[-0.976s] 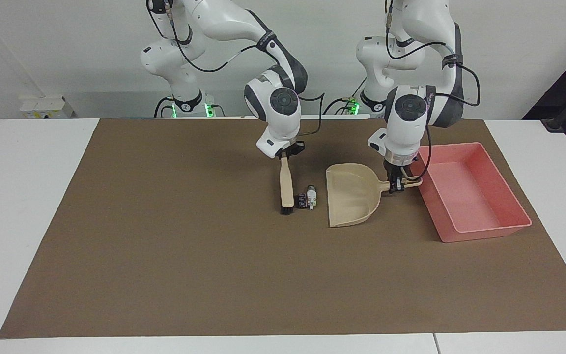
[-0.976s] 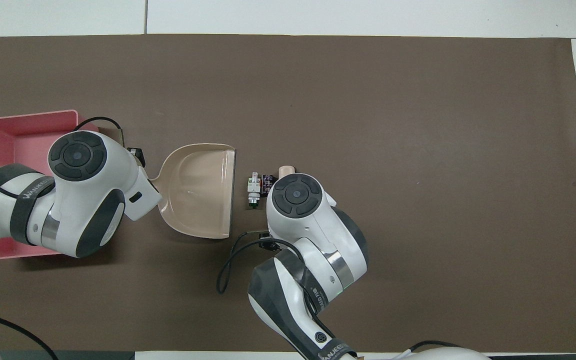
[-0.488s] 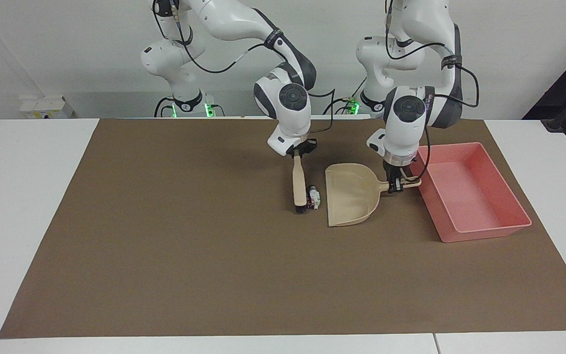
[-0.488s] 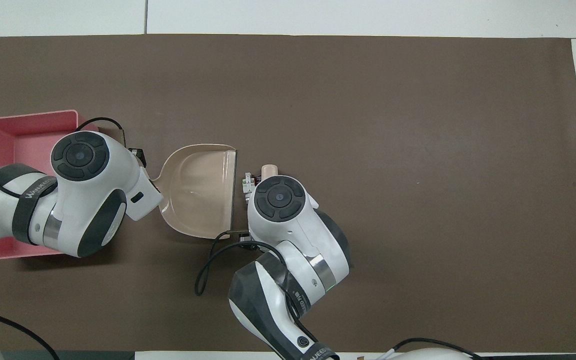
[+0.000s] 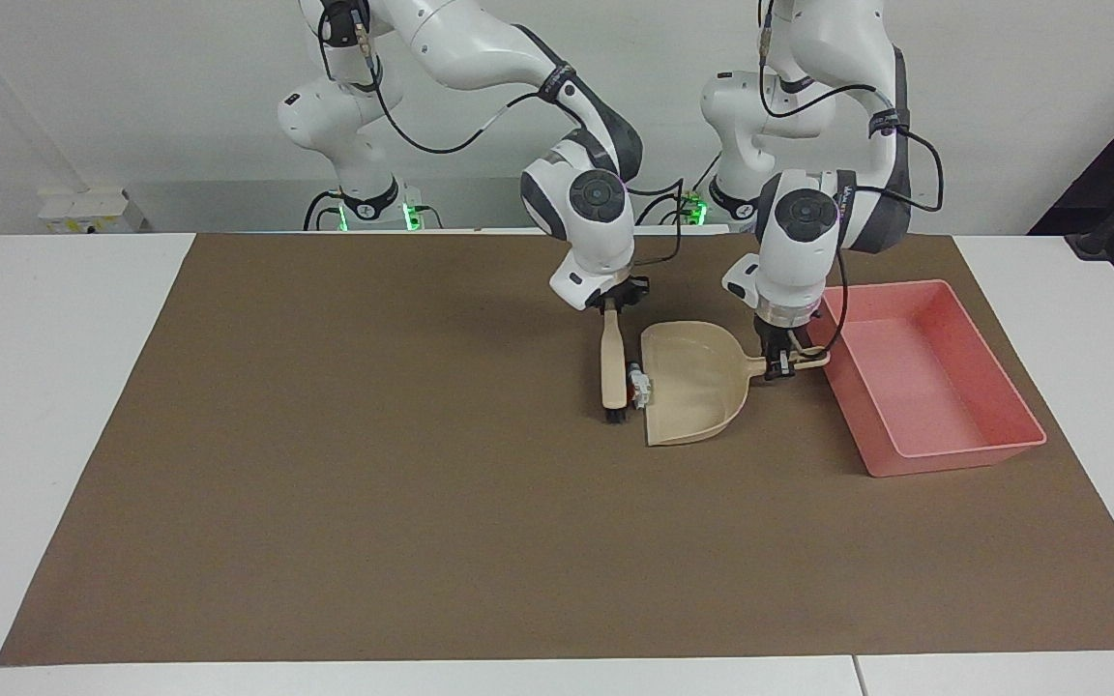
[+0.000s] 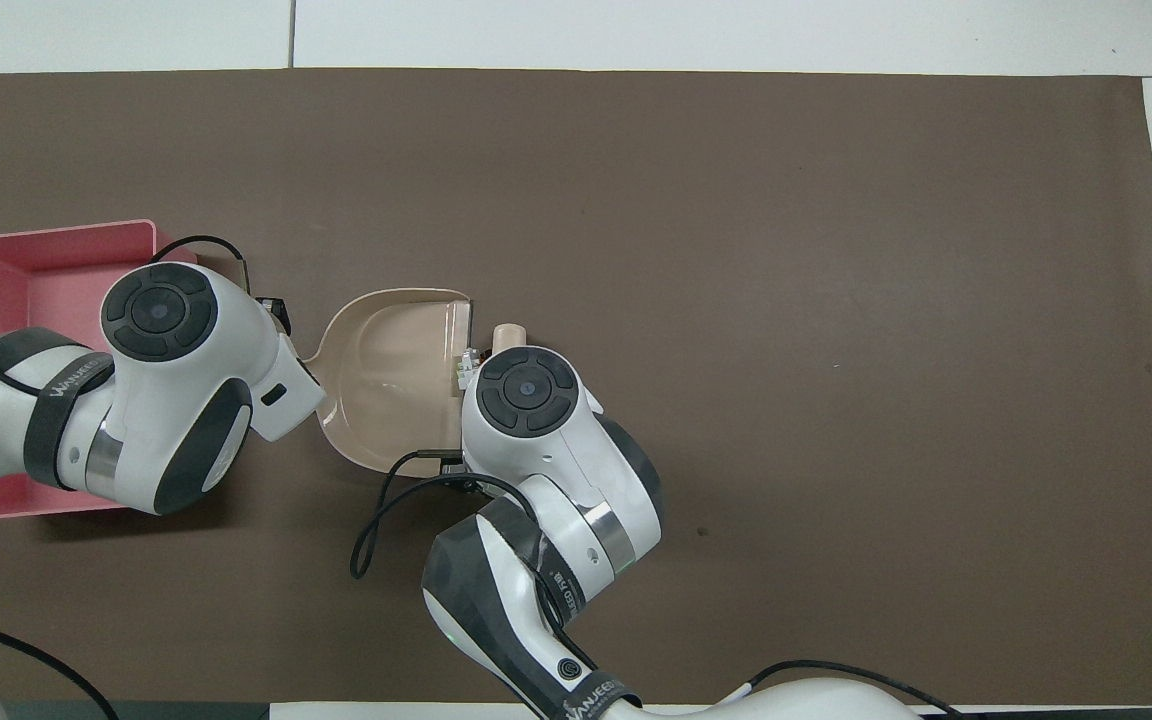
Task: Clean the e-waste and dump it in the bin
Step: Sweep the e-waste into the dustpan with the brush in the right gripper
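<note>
Now, facing view: right gripper (image 5: 613, 307), jaws pinching the brush (image 5: 613, 372), has swept the e-waste (image 5: 639, 385) to the dustpan (image 5: 692, 382) lip at its 9 o'clock. Left gripper (image 5: 779, 360) pinches the handle; bin (image 5: 944, 445) at 3 o'clock.

Overhead: parts (image 6: 466, 358) are crossing the lip, not yet dumped.

Dustpan beside bin, e-waste at its mouth

The e-waste (image 5: 638, 385) lay between brush (image 5: 613, 365) and dustpan (image 5: 697, 406); the bin (image 5: 963, 447) sat toward the left arm's end.

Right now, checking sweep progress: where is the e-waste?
The e-waste lies at the dustpan's open lip, pressed between it and the brush, mid-mat.
</note>
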Tool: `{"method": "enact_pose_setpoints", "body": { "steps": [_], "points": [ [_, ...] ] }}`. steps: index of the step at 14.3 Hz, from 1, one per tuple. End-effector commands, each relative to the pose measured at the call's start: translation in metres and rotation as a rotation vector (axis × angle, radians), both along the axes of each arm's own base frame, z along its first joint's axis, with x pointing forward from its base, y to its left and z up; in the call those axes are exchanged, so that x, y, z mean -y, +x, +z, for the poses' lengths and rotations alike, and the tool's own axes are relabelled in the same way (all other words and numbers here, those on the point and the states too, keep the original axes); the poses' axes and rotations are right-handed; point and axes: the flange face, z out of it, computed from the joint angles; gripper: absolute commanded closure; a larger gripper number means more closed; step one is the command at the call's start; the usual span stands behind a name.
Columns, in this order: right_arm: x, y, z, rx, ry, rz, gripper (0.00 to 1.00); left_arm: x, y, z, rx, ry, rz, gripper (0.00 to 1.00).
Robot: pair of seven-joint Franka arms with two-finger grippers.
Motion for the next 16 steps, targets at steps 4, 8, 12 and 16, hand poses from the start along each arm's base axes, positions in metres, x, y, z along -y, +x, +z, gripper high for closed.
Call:
{"method": "enact_pose_setpoints", "body": {
  "steps": [4, 8, 12, 16],
  "points": [
    [-0.005, 0.002, -0.013, -0.001, 0.021, -0.027, 1.0, -0.002, -0.003, -0.003, 0.004, 0.015, 0.007, 1.0],
    [0.0, 0.007, -0.016, 0.009, 0.027, -0.038, 1.0, 0.004, -0.005, -0.003, 0.006, 0.014, 0.001, 1.0],
    [-0.02, -0.002, -0.009, -0.01, 0.117, -0.093, 1.0, 0.008, -0.006, -0.002, 0.014, 0.012, 0.013, 1.0],
    [-0.03, 0.002, -0.012, -0.016, 0.152, -0.131, 1.0, 0.012, -0.009, -0.004, 0.013, 0.012, 0.013, 1.0]
  ]
}}
